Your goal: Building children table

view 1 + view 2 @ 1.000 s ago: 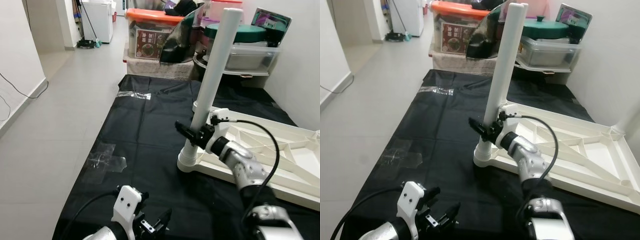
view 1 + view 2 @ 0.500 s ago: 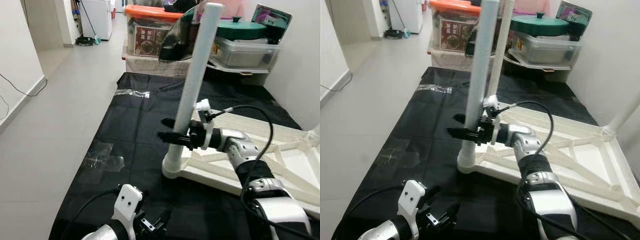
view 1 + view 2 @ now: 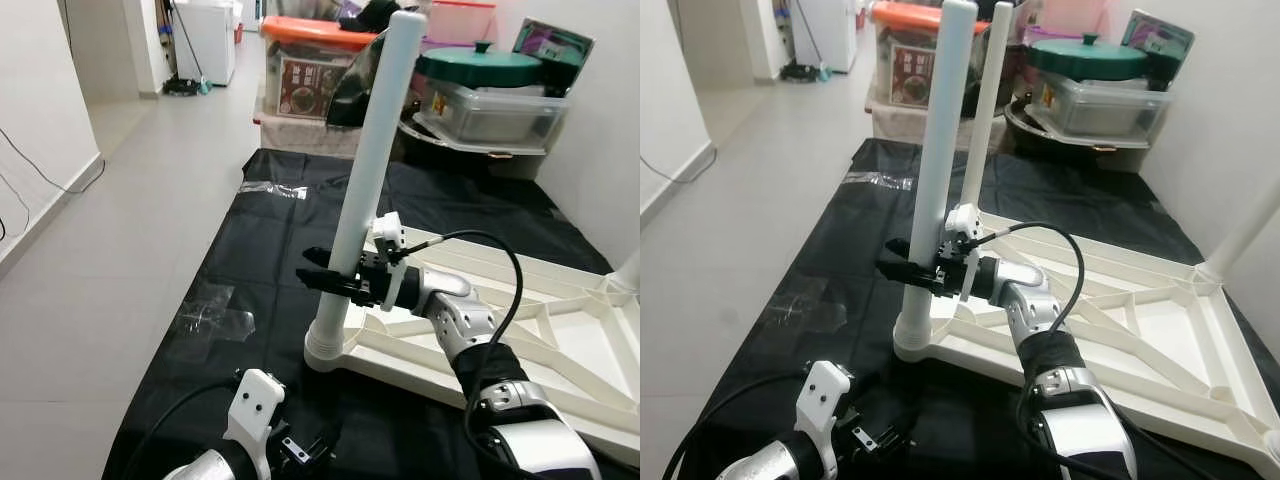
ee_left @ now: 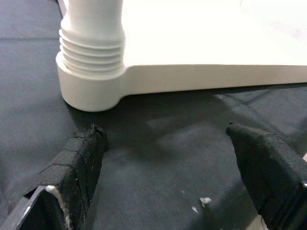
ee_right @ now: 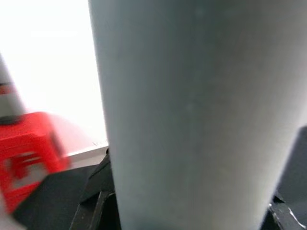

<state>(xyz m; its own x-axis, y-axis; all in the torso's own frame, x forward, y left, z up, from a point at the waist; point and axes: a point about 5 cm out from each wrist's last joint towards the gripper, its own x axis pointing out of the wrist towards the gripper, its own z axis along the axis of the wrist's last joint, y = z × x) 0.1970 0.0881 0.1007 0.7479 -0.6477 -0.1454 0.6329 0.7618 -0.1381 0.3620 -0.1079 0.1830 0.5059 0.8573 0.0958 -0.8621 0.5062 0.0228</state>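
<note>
A white tabletop (image 3: 560, 340) lies upside down on a black sheet (image 3: 260, 250). A white table leg (image 3: 375, 150) stands upright in the tabletop's near-left corner socket (image 4: 91, 86). My right gripper (image 3: 322, 280) is shut on this leg a little above the socket, with one black finger on each side of the tube. Down by the sheet's near edge, my left gripper (image 4: 172, 167) is open with nothing between its fingers (image 4: 76, 163), a short way in front of the socket. A second upright leg (image 3: 985, 110) rises behind the held one, and a third (image 3: 1240, 235) stands at the right corner.
Storage boxes (image 3: 310, 70) and a clear bin with a green lid (image 3: 490, 90) crowd the far end of the sheet. A white wall runs along the right. Grey tiled floor (image 3: 120, 220) lies to the left. A patch of clear tape (image 3: 215, 315) sticks to the sheet.
My right gripper has pulled the leg and its tabletop corner leftward across the sheet, and the leg now stands straighter. The left gripper has stayed low and open.
</note>
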